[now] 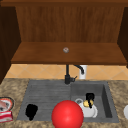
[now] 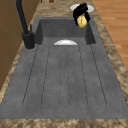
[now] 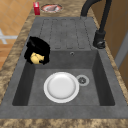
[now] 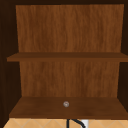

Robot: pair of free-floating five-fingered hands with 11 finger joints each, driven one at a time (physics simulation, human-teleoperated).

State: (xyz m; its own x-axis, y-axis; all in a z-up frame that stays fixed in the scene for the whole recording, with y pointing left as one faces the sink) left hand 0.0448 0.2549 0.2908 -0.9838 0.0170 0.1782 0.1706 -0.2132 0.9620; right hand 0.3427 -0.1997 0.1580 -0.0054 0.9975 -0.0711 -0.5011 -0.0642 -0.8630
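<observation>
My right hand [image 1: 89, 97] hangs over the sink basin, its fingers curled round a small yellow object [image 1: 87, 103]. Right below it a white plate [image 1: 90, 112] lies on the basin floor. The left side view has this hand [image 2: 80, 10] gripping the yellow object [image 2: 81, 22] above the basin's far end, past the plate [image 2: 65, 42]. In the right side view the hand [image 3: 38, 47] with the yellow object [image 3: 36, 58] floats over the basin's left wall, beside the plate [image 3: 61, 87]. My left hand [image 1: 31, 111] hovers idle and open over the draining board [image 1: 47, 92].
A big red ball [image 1: 67, 114] shows in front of the sink in the front view only. The black faucet [image 1: 67, 75] stands behind the basin. A plate of food [image 1: 5, 104] and a red packet [image 1: 5, 116] lie on the left counter. A small round thing [image 1: 66, 50] rests on the shelf.
</observation>
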